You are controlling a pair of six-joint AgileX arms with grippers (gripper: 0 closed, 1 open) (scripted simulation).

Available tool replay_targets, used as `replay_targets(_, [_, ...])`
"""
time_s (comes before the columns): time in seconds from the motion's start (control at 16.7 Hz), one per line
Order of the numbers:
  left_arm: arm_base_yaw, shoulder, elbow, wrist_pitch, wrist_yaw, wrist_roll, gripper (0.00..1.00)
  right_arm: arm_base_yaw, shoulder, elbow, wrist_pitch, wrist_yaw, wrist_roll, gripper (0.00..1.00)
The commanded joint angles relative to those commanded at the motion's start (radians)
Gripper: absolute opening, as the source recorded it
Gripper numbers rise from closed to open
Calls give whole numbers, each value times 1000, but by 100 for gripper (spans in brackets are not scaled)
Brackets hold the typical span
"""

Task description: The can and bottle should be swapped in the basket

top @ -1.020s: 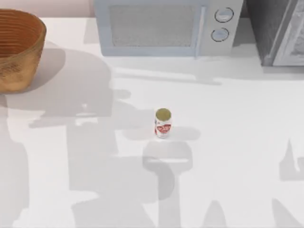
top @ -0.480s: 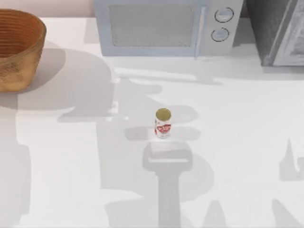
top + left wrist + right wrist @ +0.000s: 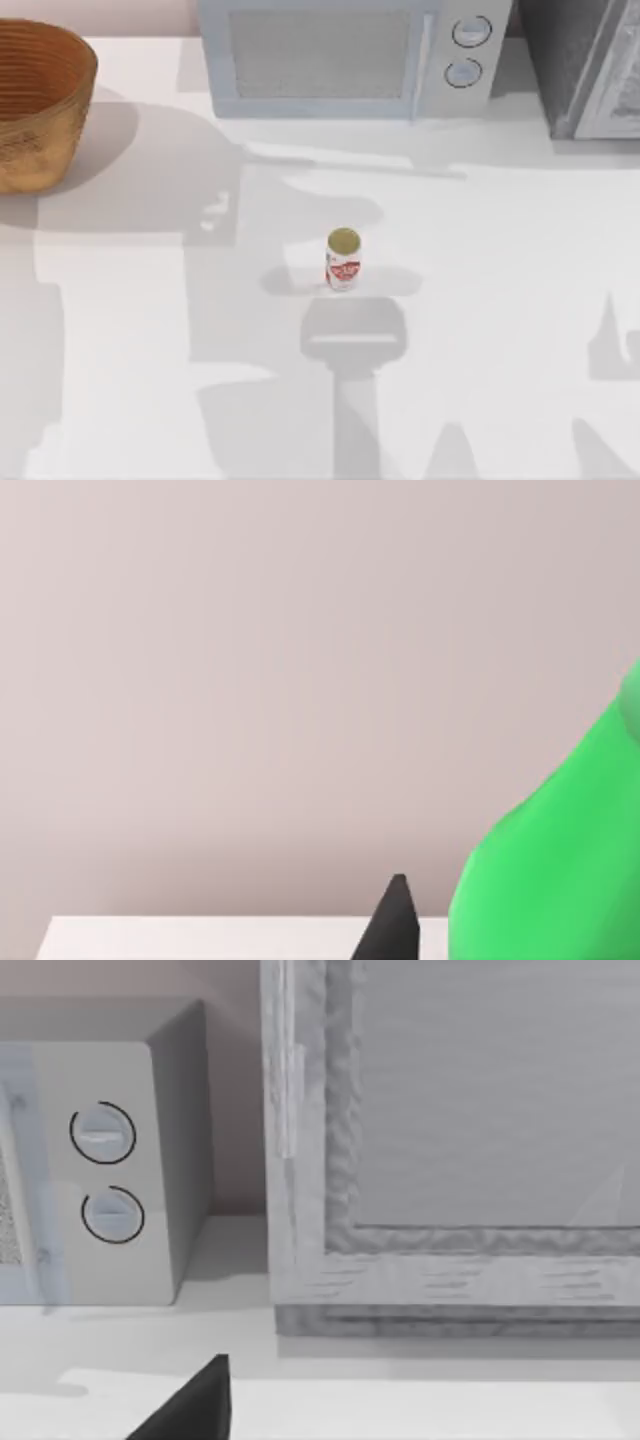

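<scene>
A: Can (image 3: 342,259) orientation?
B: Upright, long axis vertical, gold top up. Mid-table (image 3: 500,300), well apart from basket (image 3: 40,110) at far left.
A: Fingers?
B: Cannot tell, either arm. Green bottle (image 3: 560,850) close in left wrist view.

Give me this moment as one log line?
can: upright, mid-table | basket: far left | green object: by left wrist | microwave: back
</scene>
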Motion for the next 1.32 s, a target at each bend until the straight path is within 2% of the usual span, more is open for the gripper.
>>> replay_targets(0.54, [-20,109,33,82,-15,-5,0,0,0,0,0,0,0,100])
replay_targets(1.32, [-20,109,33,82,-15,-5,98,0,0,0,0,0,0,100])
